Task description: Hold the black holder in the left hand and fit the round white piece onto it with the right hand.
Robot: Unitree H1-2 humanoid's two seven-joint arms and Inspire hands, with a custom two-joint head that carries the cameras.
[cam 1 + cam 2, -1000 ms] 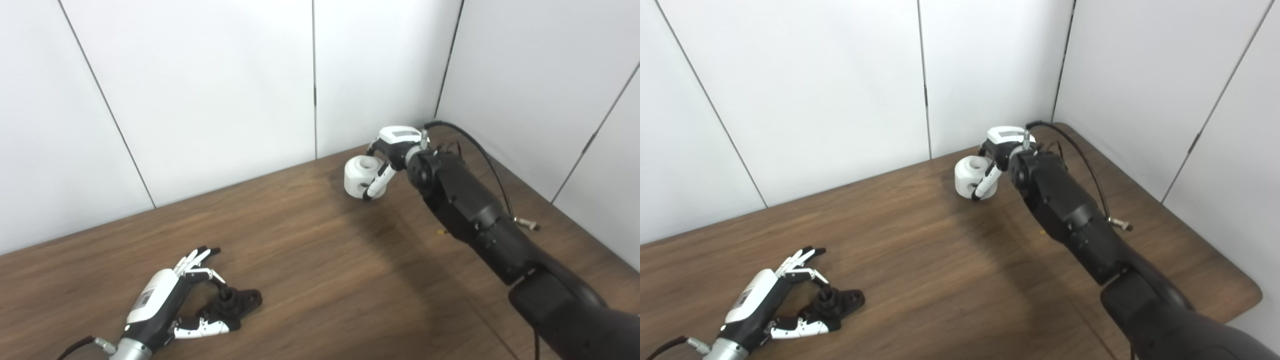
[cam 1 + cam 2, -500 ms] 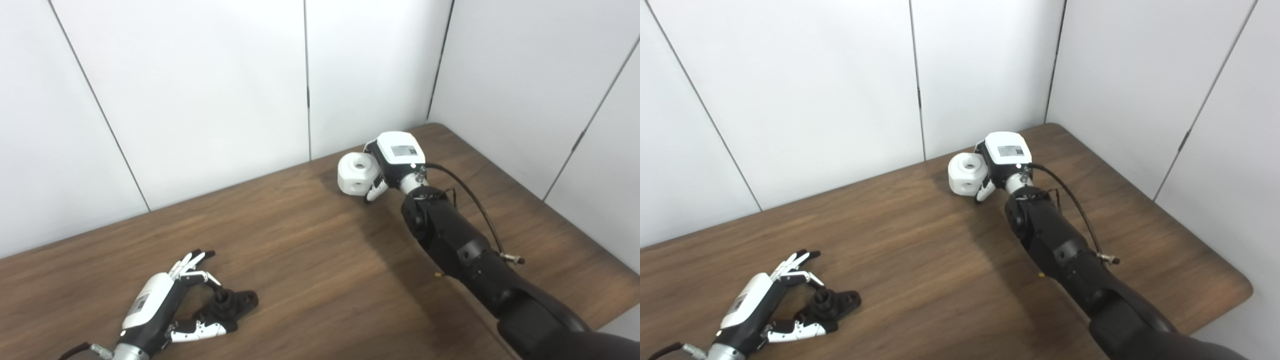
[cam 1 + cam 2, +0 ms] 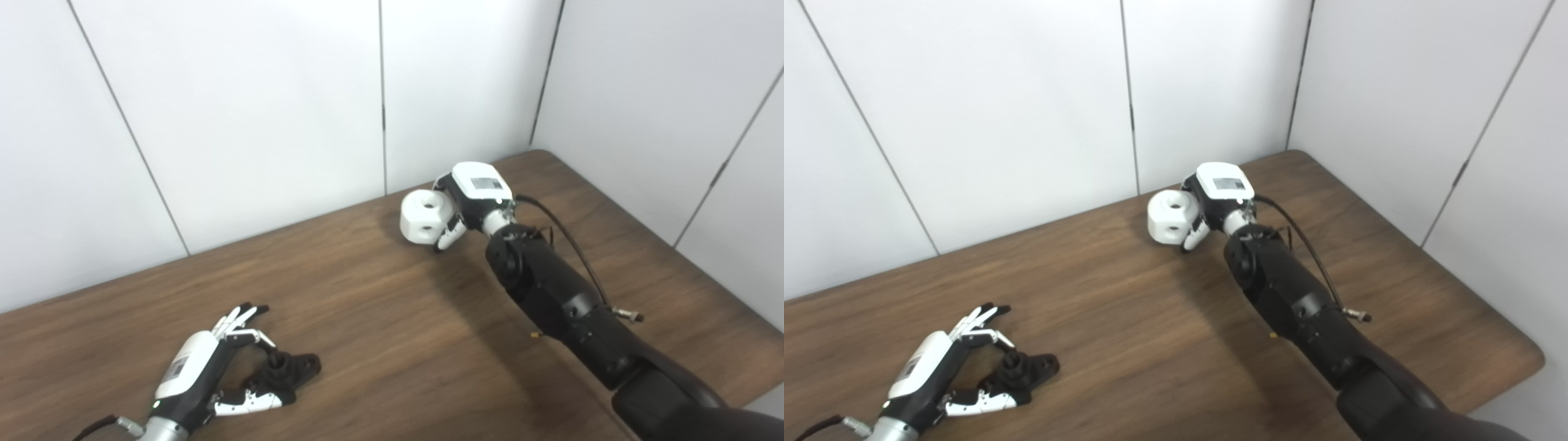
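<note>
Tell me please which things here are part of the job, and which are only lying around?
Part of the job:
- black holder, held between the thumb and finger of the left hand
- round white piece, gripped in the right hand

Only there:
- wooden table
- white wall panels
</note>
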